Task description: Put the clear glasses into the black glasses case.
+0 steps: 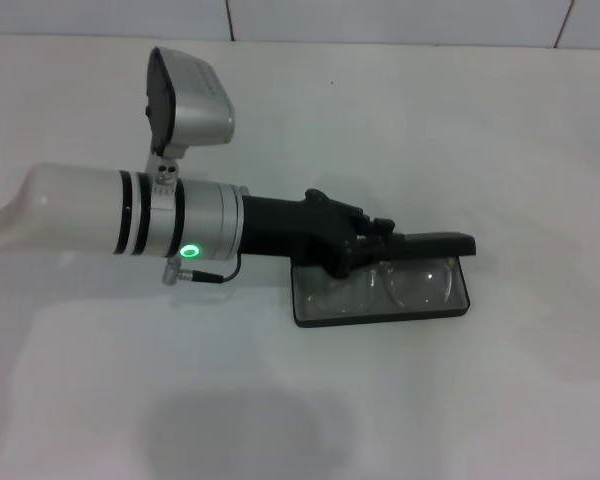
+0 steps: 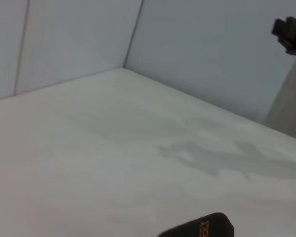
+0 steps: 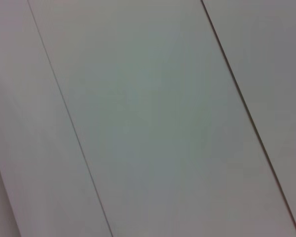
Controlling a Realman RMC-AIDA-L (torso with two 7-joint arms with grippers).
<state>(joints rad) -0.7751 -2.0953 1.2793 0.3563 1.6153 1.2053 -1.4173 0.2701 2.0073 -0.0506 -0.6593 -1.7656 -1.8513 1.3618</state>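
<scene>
1. Black glasses case (image 1: 325, 308) lying open on the white counter (image 1: 460, 400), a little right of centre in the head view, long side running left to right; lid (image 1: 440, 241) standing up along the far edge.
2. Inside the tray, clear glasses (image 1: 420, 280) resting on the grey lining, the curved lens showing most plainly in the right half; the left half partly hidden behind the gripper.
3. Left gripper (image 1: 372, 247) reaching in from the left, low over the left part of the case and close against its far edge; black fingers bunched above the glasses. Nearly closed, pinching the lid; cannot tell whether touching the lens.
4. In the left wrist view, a rounded black corner of the case (image 2: 202, 228) with orange lettering, and bare counter running to the wall.
5. Right gripper partly in sight at the upper right edge of the left wrist view; right wrist view showing only pale wall panels.
6. Open counter on every side of the case: broad room in front, to the right, and behind up to the tiled wall (image 1: 400, 18).
</scene>
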